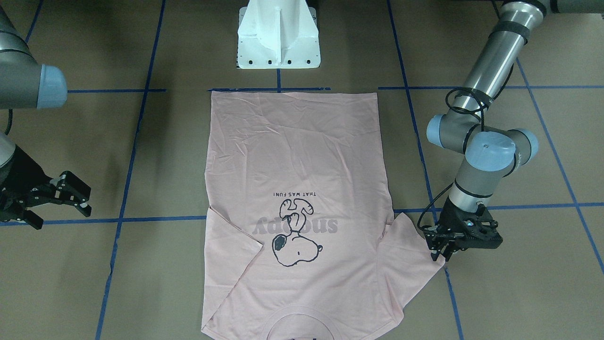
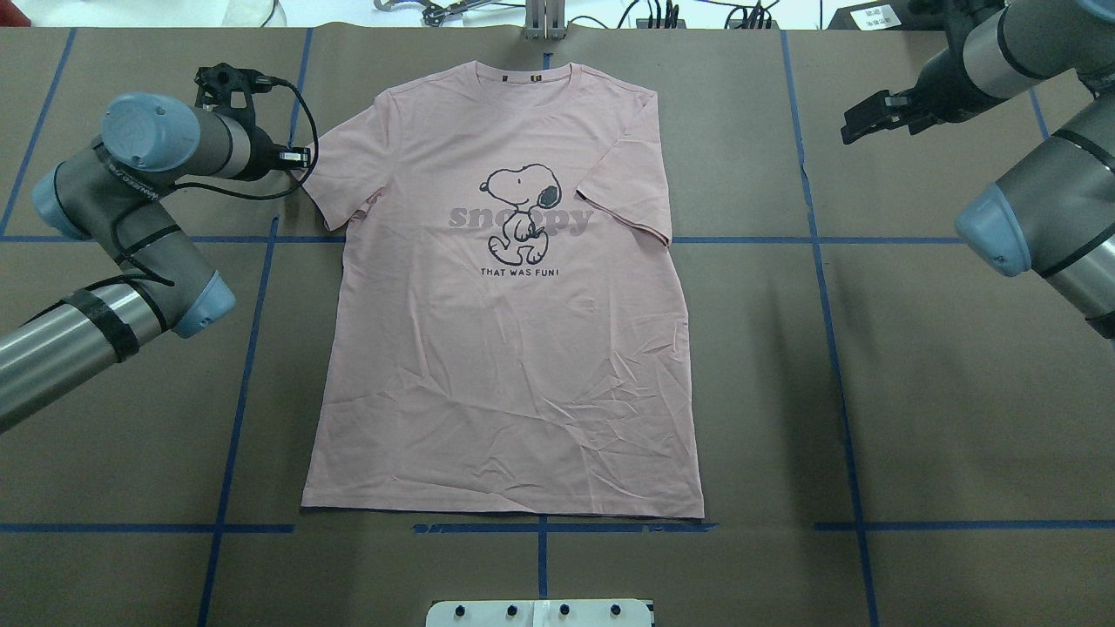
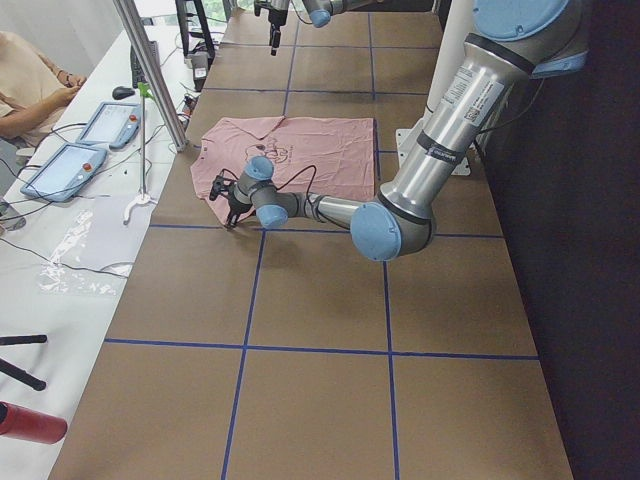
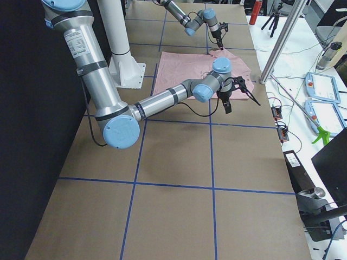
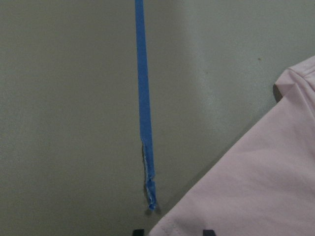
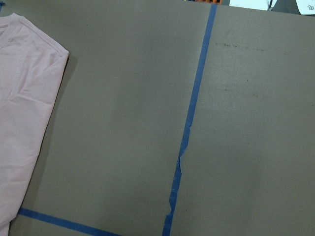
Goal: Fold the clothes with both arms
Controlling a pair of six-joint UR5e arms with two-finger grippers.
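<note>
Lying flat and print-up at the middle of the brown worktop (image 2: pixel 915 392), the pale pink T-shirt (image 2: pixel 505 366) has its long axis running from the robot-side edge to the far edge. Its hem (image 2: pixel 505 508) is nearest the white pedestal base (image 1: pixel 278 38) and its collar (image 2: pixel 531 77) is close to the far edge. The left sleeve (image 2: pixel 335 187) is spread outward toward the worktop's left edge; the right sleeve (image 2: pixel 640 196) lies in closer, partly turned over the body. Left gripper (image 1: pixel 440 255): pointing down at the outer tip of the spread sleeve, jaws parted. In the left wrist view two black fingertips (image 5: pixel 208 232) show apart at the bottom edge with the sleeve's edge between them, just beside a blue tape line (image 5: pixel 142 98). Whether they touch the cloth cannot be told. Right gripper (image 1: pixel 61 215): jaws wide apart, holding nothing, well apart from the garment toward the worktop's right edge; its wrist view catches only a sleeve edge at one side and bare worktop. Assessment: no fold is made in the body, and the step in hand appears to be taking the left sleeve. The left arm is clearly the nearer, with the cloth directly under its jaws. The garment's bulk lies toward the worktop's centre from there, so a fold from this grasp would travel across the long axis. The right arm must reach its own sleeve before any two-arm lift. Risks noted: pinching only the upper layer at the sleeve tip, or dragging the shirt askew if one side lifts alone.
</note>
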